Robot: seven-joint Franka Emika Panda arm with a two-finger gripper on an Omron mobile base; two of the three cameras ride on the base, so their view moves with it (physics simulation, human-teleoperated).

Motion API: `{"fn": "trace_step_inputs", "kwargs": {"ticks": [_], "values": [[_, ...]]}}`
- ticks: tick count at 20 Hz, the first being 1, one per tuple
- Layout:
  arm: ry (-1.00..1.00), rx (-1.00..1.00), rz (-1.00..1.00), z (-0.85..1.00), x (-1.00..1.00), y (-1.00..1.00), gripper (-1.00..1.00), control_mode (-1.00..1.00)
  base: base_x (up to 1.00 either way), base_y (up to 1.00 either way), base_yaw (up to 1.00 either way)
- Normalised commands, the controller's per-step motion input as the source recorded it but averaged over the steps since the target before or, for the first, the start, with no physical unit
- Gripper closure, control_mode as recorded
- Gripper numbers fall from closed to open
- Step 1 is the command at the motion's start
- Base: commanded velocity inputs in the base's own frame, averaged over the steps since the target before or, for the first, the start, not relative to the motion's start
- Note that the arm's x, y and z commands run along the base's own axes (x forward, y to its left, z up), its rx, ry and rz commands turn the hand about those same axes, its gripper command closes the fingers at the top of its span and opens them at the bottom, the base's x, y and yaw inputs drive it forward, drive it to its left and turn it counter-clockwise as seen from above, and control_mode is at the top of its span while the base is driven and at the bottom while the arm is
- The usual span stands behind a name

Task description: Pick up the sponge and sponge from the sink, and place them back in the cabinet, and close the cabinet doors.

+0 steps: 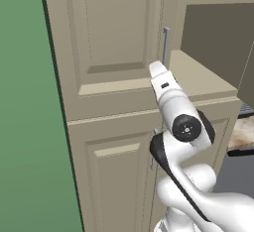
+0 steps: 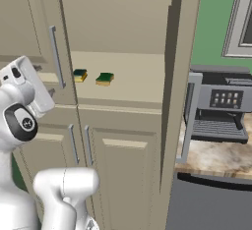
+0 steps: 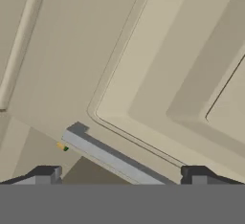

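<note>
Two green-and-yellow sponges (image 2: 79, 74) (image 2: 104, 79) lying side by side, apart, on the beige cabinet's inner shelf (image 2: 138, 84), with the unclenched, empty gripper (image 3: 119, 175) at the left door's silver bar handle (image 3: 107, 157), beside the sponges.

A coffee machine (image 2: 219, 108) stands on a marbled counter (image 2: 216, 158).

Two sponges (image 2: 80, 74) (image 2: 105, 79) — one cabinet (image 2: 123, 37).
</note>
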Motion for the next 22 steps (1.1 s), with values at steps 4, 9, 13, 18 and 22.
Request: {"fn": "trace_step_inputs", "kwargs": {"ticks": [4,9,13,18,22], "values": [[0.07,0.02,0.05,0.12,-0.18,-0.06,-1.00,-1.00,0.00,0.00,0.00],[0.02,0.00,0.07,0.07,-0.31,-0.16,-1.00,-1.00,0.00,0.00,0.00],[0.00,0.01,0.07,0.08,-0.33,-0.19,-1.00,-1.00,0.00,0.00,0.00],[0.00,0.01,0.07,0.18,-0.32,-0.20,-1.00,-1.00,0.00,0.00,0.00],[0.00,0.02,0.05,0.25,-0.38,-0.15,-1.00,-1.00,0.00,0.00,0.00]]}}
